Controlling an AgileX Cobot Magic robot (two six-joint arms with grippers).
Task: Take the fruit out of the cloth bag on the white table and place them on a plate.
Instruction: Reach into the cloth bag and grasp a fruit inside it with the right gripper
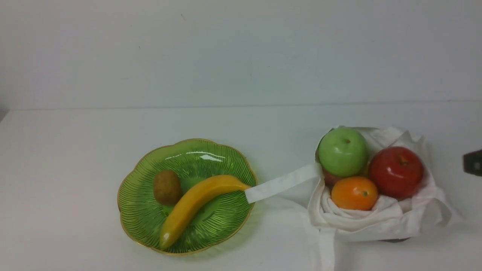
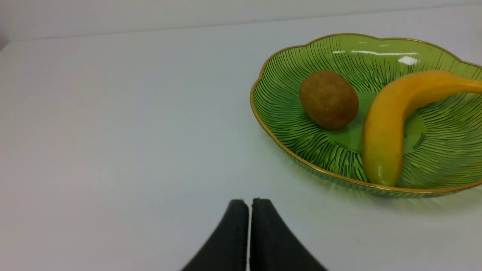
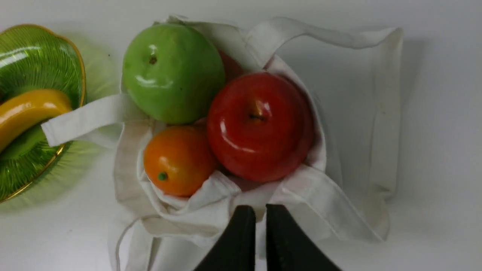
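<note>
The off-white cloth bag [image 1: 380,220] lies open on the white table [image 1: 75,150] at the right. In it sit a green apple [image 1: 342,151], a red apple [image 1: 396,172] and an orange [image 1: 354,193]. A reddish fruit [image 1: 330,178] peeks out under the green apple. No lemon-like fruit shows. The green plate [image 1: 211,158] stands left of the bag. My right gripper [image 3: 260,210] hovers shut and empty in the air to the right of the bag. My left gripper [image 2: 248,203] is shut and empty over bare table beside the plate [image 2: 286,113].
A yellow banana [image 1: 196,201] and a brown kiwi [image 1: 167,187] lie in the plate. One bag strap [image 1: 282,183] reaches left and its end rests on the plate's rim at the banana's tip. A dark part of my right arm [image 1: 472,162] shows at the right edge.
</note>
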